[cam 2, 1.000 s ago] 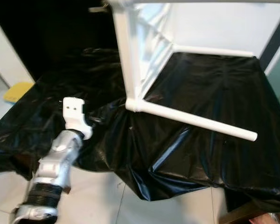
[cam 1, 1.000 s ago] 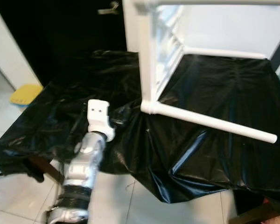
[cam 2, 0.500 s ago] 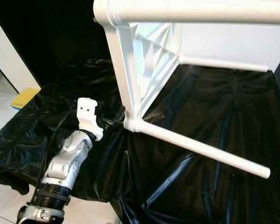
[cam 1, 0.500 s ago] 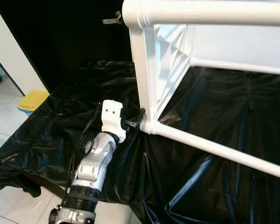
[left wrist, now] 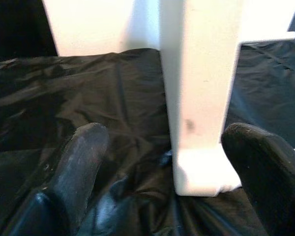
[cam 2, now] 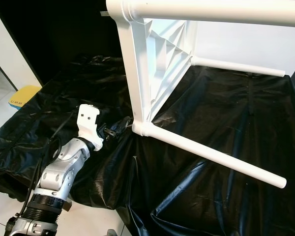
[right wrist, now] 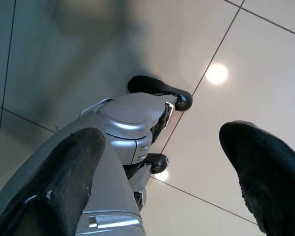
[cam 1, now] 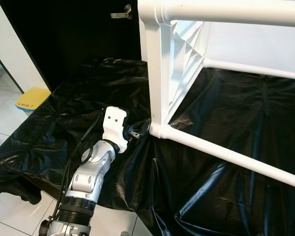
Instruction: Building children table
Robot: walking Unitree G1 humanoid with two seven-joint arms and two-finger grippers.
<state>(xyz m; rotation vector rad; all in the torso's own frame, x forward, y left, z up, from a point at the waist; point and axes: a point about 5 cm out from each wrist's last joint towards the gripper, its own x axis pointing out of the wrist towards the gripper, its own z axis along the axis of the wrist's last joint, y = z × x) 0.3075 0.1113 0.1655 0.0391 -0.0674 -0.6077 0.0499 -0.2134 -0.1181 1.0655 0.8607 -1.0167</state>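
The white children's table (cam 1: pixel 160 69) lies on its side on a black plastic sheet (cam 1: pixel 221 113). One round leg (cam 1: pixel 226 155) runs along the sheet to the right, and another (cam 1: pixel 226 12) crosses the top of the view. My left gripper (cam 1: pixel 135 133) is open and points at the lower corner joint (cam 1: pixel 156 130), just short of it. In the left wrist view the white upright post (left wrist: pixel 201 73) stands ahead of the gap between the two black fingers (left wrist: pixel 83 162). My right gripper (right wrist: pixel 162 142) hangs open with nothing in it.
The black sheet drapes over a low surface and hangs above the tiled floor (cam 1: pixel 5 216). A yellow-topped box or stool stands on the floor at the left. Behind is a dark door with a metal handle (cam 1: pixel 122 12). Below the right gripper is my own silver leg (right wrist: pixel 123 118).
My left arm has reached forward, from well left of the table's corner joint to right beside it. The camera has also shifted, so the table looks larger.
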